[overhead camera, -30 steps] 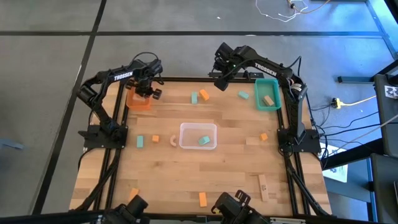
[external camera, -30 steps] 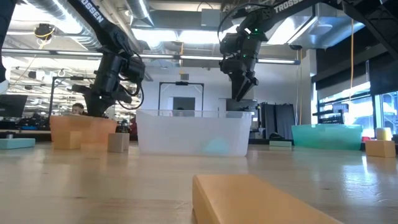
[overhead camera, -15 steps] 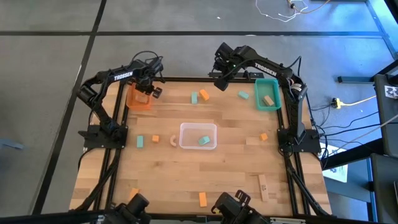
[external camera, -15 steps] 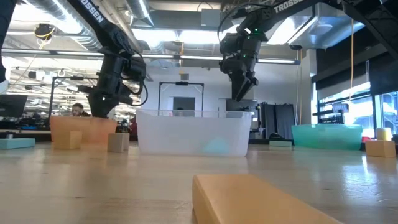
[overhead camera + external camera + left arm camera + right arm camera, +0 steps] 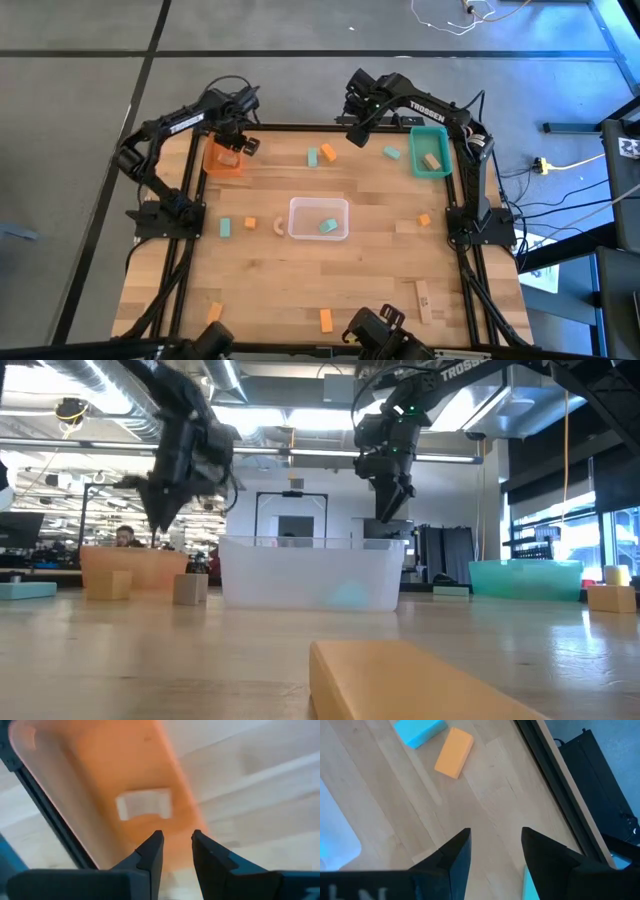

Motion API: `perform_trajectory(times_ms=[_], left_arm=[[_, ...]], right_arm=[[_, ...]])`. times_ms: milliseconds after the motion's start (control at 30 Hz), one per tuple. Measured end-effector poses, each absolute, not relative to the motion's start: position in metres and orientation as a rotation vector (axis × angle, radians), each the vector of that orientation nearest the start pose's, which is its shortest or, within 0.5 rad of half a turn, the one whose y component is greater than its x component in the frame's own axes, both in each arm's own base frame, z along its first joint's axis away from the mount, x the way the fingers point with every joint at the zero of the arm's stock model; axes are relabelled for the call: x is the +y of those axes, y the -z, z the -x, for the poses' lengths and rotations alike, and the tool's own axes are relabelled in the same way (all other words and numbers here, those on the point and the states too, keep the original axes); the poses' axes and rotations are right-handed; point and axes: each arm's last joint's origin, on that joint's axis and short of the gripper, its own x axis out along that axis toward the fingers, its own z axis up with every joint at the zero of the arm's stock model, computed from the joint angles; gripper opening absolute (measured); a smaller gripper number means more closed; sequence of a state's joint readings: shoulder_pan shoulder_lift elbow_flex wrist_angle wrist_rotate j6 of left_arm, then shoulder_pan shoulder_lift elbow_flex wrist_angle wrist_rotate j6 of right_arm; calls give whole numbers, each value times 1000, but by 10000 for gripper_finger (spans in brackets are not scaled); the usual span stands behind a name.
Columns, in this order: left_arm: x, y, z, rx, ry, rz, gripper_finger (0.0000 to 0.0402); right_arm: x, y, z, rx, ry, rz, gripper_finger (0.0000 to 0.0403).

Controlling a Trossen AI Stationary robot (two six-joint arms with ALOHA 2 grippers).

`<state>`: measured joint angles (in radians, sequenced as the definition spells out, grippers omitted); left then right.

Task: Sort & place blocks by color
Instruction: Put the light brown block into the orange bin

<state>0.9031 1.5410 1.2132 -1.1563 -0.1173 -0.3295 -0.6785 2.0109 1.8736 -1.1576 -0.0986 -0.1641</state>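
My left gripper point(image 5: 243, 144) hangs open and empty over the orange tray point(image 5: 222, 160); in the left wrist view its fingers point(image 5: 152, 851) frame a pale block point(image 5: 143, 804) lying on the tray floor. My right gripper point(image 5: 355, 134) is open and empty, raised near the far edge, above an orange block point(image 5: 453, 752) and a mint block point(image 5: 419, 731) that lie flat on the table. Other blocks lie scattered: mint point(image 5: 225, 228), orange point(image 5: 250, 224), orange point(image 5: 424, 220), mint point(image 5: 391, 153). One mint block point(image 5: 328, 226) lies in the clear tray, a tan one point(image 5: 432, 160) in the teal tray.
The clear tray point(image 5: 319, 219) sits mid-table and the teal tray point(image 5: 430, 152) at the far right corner. Near the front edge lie two orange blocks point(image 5: 326, 320), point(image 5: 215, 312) and a tan block point(image 5: 423, 300). A tan piece point(image 5: 277, 226) lies left of the clear tray.
My left gripper has risen above the orange tray and is blurred with motion in the low view. The right arm has kept still.
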Motion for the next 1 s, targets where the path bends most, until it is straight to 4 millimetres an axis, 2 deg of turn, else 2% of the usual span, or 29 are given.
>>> perform_trajectory(times_ms=[200,333,700,833,1000], left_arm=[[180,-288,-171,1143,-855,855,94],[153,-301,-182,1111,-714,812,91],[84,-304,-220,1187,-405,636,94],[64,-305,-228,1181,-358,707,94],[43,-305,-233,1178,-460,849,94]], right_arm=[[-255,-275,-321,1246,378,-338,175],[-254,-275,-320,1265,331,-290,175],[-240,-274,-314,1241,-130,-218,175],[-234,-274,-310,1241,-230,-236,175],[-232,-274,-309,1253,-240,-255,175]])
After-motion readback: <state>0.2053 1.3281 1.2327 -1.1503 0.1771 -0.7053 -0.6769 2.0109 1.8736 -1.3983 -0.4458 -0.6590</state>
